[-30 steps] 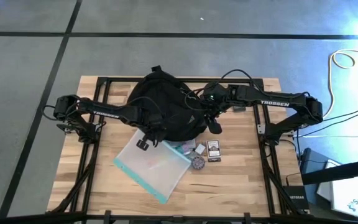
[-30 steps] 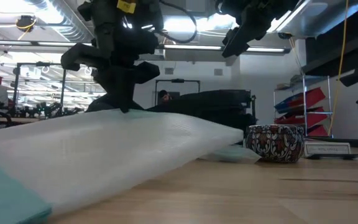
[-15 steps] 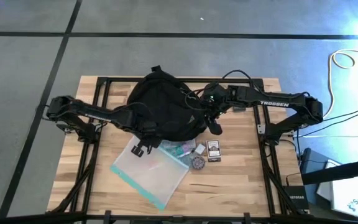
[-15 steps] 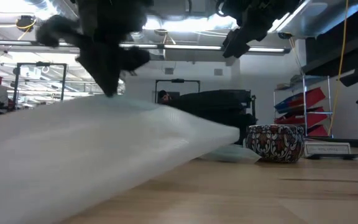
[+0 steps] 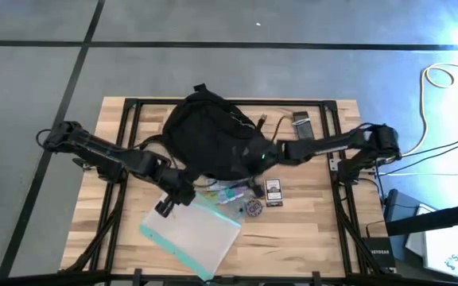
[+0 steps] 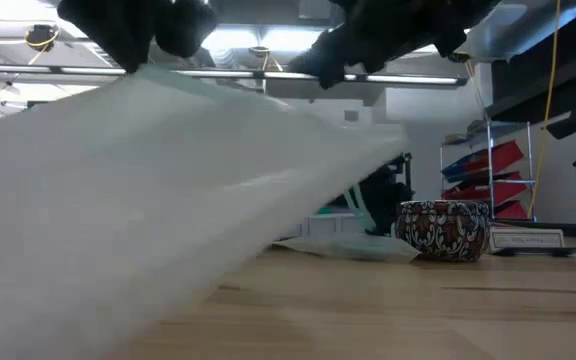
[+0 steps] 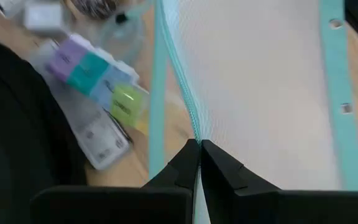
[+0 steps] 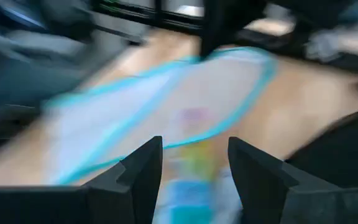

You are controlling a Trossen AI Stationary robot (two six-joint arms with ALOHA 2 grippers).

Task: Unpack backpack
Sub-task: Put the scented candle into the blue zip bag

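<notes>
The black backpack lies at the far middle of the table. My left gripper is shut on a translucent teal-edged pouch, near the backpack's near-left side. In the low view the pouch slopes up to that gripper. My right gripper hangs open at the backpack's near-right edge. In its wrist view nothing shows between its fingers. My left gripper pinches the pouch's teal zip edge between its two fingertips. The fingers slant down from above on the far-left side. That edge is lifted, and the pouch slopes down from it. Its near end rests on the table.
A coloured pill organiser, a patterned round tin and a small card box lie near the backpack's near-right side. A grey flat object lies at the far right. The near right of the tabletop shows bare wood.
My left gripper has gone up and toward the table's near-left, staying shut. It has drawn the pouch's held edge higher and slid the pouch off the pill organiser. My right gripper has come down toward the backpack's near-right edge and tilted partway, now pointing down at a slant.
</notes>
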